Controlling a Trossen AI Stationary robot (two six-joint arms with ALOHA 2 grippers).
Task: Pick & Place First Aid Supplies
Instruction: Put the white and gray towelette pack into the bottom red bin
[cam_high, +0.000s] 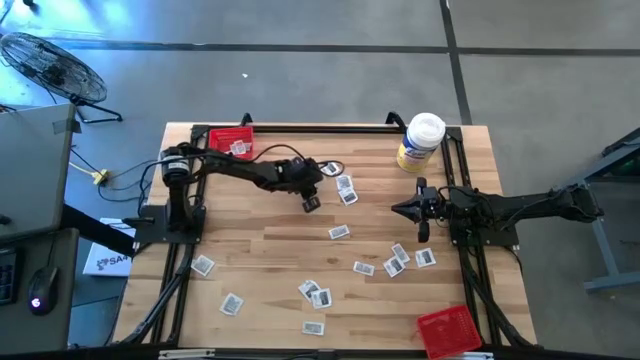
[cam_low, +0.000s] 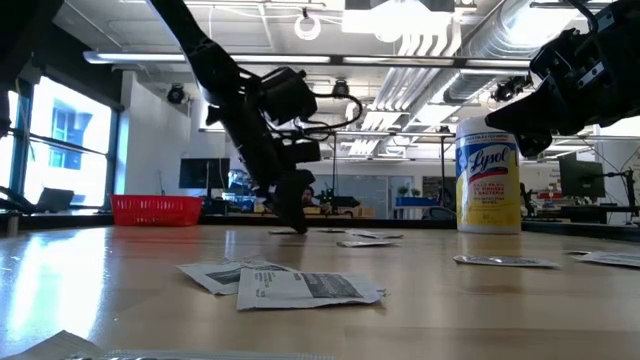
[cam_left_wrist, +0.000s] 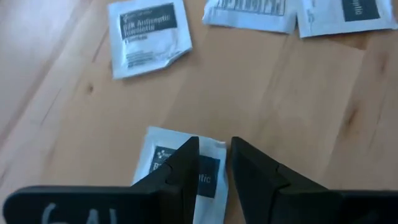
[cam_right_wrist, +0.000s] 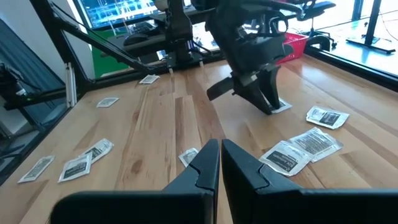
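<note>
Near the far red tray (cam_high: 231, 139), toward the table's middle: left gripper (cam_high: 311, 203) is down at the wood, jaws part-open, straddling one white packet (cam_left_wrist: 186, 171) that lies flat. Nothing is gripped yet, as far as I can judge. Three more packets (cam_high: 346, 189) lie just beside it, away from the tray.

To do this well: centre the fingers over the packet's edge, press lightly to the wood, close slowly so the thin foil buckles up between the pads and does not slide out.

Right gripper (cam_high: 421, 232) waits near the tub (cam_high: 420, 142), jaws closed, empty.

Hard to make out: whether the fingertips touch the packet; its near half is hidden under the fingers. Tray contents unclear, perhaps one packet. Second tray (cam_high: 446, 330) is cut by the frame edge.
</note>
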